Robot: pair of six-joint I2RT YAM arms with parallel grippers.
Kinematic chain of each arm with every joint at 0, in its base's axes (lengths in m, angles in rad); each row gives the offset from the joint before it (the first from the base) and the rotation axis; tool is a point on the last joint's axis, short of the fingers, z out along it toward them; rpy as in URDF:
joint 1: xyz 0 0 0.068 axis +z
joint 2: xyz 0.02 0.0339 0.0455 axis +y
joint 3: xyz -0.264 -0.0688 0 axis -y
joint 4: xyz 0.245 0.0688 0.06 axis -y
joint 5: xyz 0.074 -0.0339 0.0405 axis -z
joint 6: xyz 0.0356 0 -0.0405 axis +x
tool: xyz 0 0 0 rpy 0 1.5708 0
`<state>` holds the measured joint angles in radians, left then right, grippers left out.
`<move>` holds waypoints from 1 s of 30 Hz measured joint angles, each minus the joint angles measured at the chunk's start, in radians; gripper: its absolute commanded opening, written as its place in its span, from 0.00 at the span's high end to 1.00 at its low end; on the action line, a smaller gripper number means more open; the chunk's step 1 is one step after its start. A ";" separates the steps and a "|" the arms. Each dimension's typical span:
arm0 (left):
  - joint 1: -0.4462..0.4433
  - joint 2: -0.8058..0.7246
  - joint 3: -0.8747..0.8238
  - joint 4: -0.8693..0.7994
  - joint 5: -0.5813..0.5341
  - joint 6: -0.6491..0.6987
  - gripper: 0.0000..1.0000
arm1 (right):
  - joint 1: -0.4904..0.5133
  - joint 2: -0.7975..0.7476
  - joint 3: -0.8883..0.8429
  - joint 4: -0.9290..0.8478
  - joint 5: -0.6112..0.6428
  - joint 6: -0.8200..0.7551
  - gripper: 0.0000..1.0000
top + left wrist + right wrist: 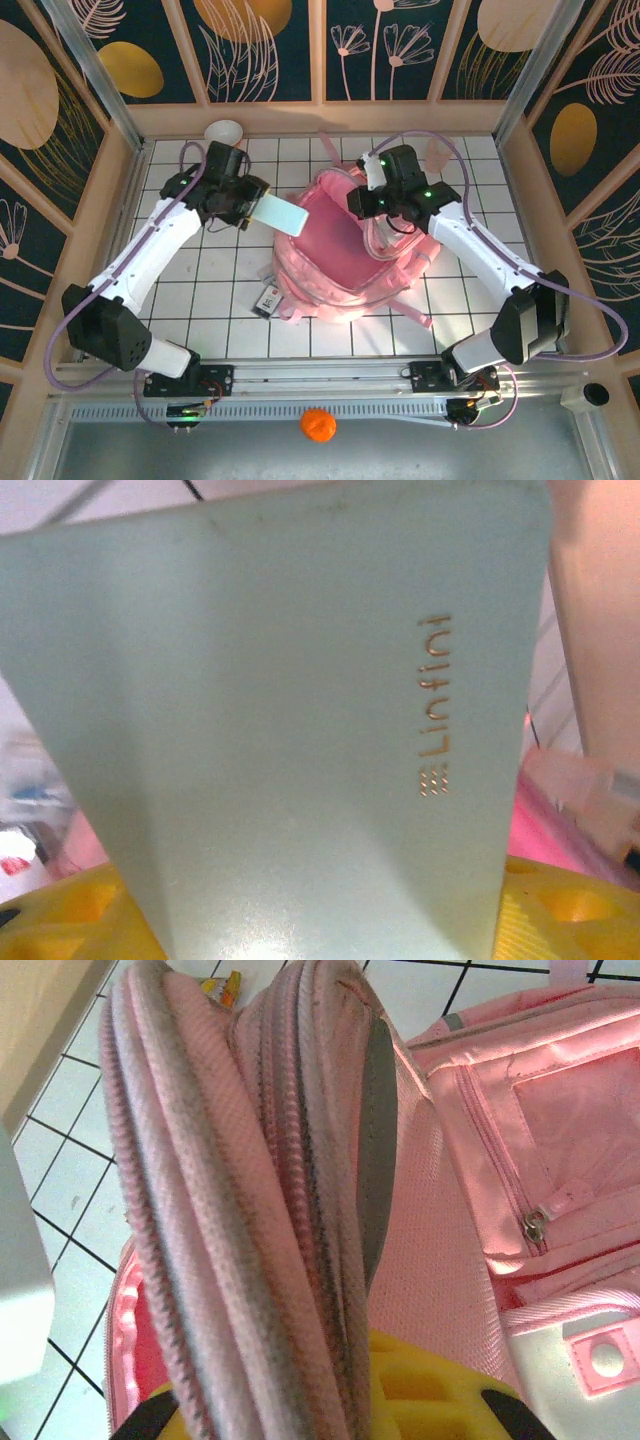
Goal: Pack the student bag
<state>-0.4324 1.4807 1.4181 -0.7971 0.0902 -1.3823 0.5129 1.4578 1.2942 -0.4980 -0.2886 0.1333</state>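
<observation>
Pale card (300, 740) at student bag (340, 262) rim

Gold lettering, roughly "Linfini" after a dotted mark, runs sideways on the pale green flat item (280, 740).

White tiled table (200, 320), dark grid lines, wooden rim on all sides but the near one. The pink backpack (340, 270) sprawls on it, right under the right gripper (375, 212), with straps trailing toward the near edge. A small dark tag (267, 298) lies on the tiles nearer than the left gripper (258, 208), just beside the backpack. A small pale cup (223, 131) sits beyond that gripper, against the far rim.
</observation>
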 measured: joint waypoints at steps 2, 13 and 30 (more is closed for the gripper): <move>-0.054 0.034 0.021 0.000 -0.006 0.018 0.40 | -0.008 0.005 0.013 -0.011 -0.012 0.000 1.00; -0.187 0.262 0.076 0.009 -0.024 0.044 0.35 | -0.014 0.008 0.035 -0.035 -0.045 0.000 1.00; -0.243 0.206 -0.026 0.169 -0.012 0.075 0.34 | -0.021 0.007 0.035 -0.038 -0.054 0.000 1.00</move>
<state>-0.6750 1.6871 1.3918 -0.6281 0.0780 -1.3071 0.4915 1.4651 1.3289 -0.5358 -0.3424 0.1333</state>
